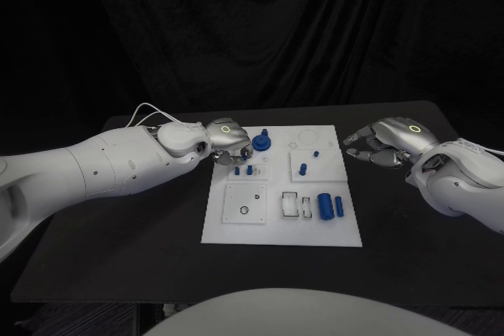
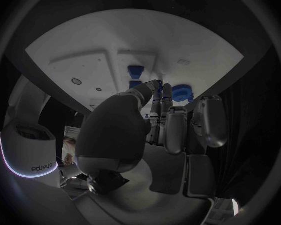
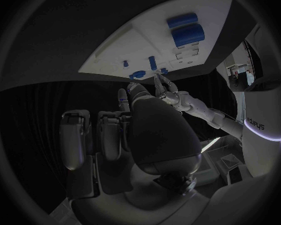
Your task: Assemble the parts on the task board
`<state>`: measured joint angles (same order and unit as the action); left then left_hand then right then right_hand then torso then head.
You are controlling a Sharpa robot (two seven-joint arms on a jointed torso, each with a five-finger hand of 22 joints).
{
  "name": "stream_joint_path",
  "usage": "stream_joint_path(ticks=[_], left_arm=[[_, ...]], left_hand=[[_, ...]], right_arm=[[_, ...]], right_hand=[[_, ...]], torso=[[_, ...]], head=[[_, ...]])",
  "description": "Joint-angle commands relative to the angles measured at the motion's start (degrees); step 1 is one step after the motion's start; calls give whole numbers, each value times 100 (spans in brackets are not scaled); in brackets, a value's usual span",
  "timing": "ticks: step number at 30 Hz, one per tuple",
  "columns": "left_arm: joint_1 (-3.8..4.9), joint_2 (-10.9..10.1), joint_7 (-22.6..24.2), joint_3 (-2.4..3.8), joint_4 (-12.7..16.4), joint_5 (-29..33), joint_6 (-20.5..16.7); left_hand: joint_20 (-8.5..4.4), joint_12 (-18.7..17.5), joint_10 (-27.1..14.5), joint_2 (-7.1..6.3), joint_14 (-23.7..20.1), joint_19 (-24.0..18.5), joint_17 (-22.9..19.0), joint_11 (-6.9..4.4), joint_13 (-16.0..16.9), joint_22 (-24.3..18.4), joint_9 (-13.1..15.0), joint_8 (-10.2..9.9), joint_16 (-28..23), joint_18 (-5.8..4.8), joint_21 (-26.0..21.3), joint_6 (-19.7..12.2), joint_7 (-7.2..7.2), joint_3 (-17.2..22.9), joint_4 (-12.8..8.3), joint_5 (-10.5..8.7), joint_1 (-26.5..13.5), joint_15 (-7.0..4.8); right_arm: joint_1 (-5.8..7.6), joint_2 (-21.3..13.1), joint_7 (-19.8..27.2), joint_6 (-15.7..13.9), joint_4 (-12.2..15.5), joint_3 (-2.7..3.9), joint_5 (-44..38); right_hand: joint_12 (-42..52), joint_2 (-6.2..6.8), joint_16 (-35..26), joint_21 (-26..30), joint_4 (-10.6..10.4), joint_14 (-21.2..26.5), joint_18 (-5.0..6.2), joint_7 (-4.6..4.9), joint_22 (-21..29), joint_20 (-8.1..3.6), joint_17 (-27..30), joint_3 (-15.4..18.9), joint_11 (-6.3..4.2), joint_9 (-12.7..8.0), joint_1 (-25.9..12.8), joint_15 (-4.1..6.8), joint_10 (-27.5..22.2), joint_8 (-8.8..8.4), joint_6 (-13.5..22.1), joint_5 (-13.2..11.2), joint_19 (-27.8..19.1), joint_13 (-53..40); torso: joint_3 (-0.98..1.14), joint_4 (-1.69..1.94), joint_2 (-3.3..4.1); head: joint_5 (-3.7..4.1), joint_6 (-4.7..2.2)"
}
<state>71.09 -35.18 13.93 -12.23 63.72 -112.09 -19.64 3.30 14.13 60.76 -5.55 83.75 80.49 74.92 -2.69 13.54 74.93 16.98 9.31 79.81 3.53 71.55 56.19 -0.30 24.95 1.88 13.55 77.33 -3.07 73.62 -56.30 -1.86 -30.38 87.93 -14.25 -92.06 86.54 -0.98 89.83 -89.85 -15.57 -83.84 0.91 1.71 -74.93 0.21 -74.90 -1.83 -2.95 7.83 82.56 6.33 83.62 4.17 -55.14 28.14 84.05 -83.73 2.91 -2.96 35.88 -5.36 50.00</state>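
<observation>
Left hand (image 1: pixel 226 139) seemingly touches small blue piece (image 1: pixel 261 141); right hand (image 1: pixel 383 141) apart.

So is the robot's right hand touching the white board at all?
Apart. The head view shows the right hand off the task board's right edge, with black table between its fingertips and the board.

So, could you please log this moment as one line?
left hand: at task board far-left, state unclear | right hand: open, off board
</observation>
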Motion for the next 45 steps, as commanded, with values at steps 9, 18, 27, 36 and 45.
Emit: stream_joint_path(ticks=[9,18,27,36,45], left_arm=[[-21,64,-9,3,-37,-47,-110],[-22,96,-33,4,-81,-47,-117],[-29,164,-40,4,-187,-47,-10],[-52,204,-18,4,-246,-47,90],[-73,204,6,4,-243,-47,163]], left_hand=[[-7,-34,41,-42,6,-3,-8,12,3,989,-11,-47,-31,28,-15,-64,-4,41,0,-7,-5,-7],[-7,-35,46,-42,-3,-11,-30,12,2,985,-13,-55,-47,31,-30,-69,-8,50,-5,2,1,-8],[-8,-44,43,-47,-18,-28,-62,12,0,976,-18,-70,-71,38,-64,-83,-12,58,-9,7,2,-8],[-8,-50,43,-57,-37,-48,-101,12,-3,966,-23,-85,-100,45,-103,-94,-16,64,-16,8,6,-8],[-8,-74,28,-82,-71,-80,-157,10,-11,951,-25,-101,-146,55,-160,-90,-20,68,-19,-25,-10,-6]], right_arm=[[-24,-2,-133,43,0,5,-11],[-26,0,-149,70,-1,5,-11],[-28,8,-160,102,-4,5,-11],[-30,11,-162,126,-6,5,-11],[-33,10,-169,135,-6,5,-11]], right_hand=[[-37,-2,17,-15,7,-616,-91,24,-1507,41,-1510,-29,-17,-5,45,-35,412,-31,-10,26,595,-165],[-41,-4,17,-14,12,-616,-91,27,-1506,42,-1510,-39,-15,-6,54,-36,410,-30,-9,25,595,-161],[-41,-4,17,-14,12,-616,-91,27,-1506,42,-1510,-39,-15,-6,54,-36,410,-30,-9,25,595,-161],[-43,-4,17,-12,17,-616,-90,29,-1505,43,-1510,-47,-13,-7,62,-38,408,-31,-6,23,593,-159],[-49,-5,17,-13,23,-616,-90,29,-1506,44,-1510,-55,-13,-8,70,-39,405,-32,-4,23,594,-152]], torso=[[-3,-5,2],[-3,-3,4],[-3,-1,-1],[-3,1,3],[-5,-5,4]], head=[[-14,0],[-10,0],[-15,0],[-11,0],[-24,0]])
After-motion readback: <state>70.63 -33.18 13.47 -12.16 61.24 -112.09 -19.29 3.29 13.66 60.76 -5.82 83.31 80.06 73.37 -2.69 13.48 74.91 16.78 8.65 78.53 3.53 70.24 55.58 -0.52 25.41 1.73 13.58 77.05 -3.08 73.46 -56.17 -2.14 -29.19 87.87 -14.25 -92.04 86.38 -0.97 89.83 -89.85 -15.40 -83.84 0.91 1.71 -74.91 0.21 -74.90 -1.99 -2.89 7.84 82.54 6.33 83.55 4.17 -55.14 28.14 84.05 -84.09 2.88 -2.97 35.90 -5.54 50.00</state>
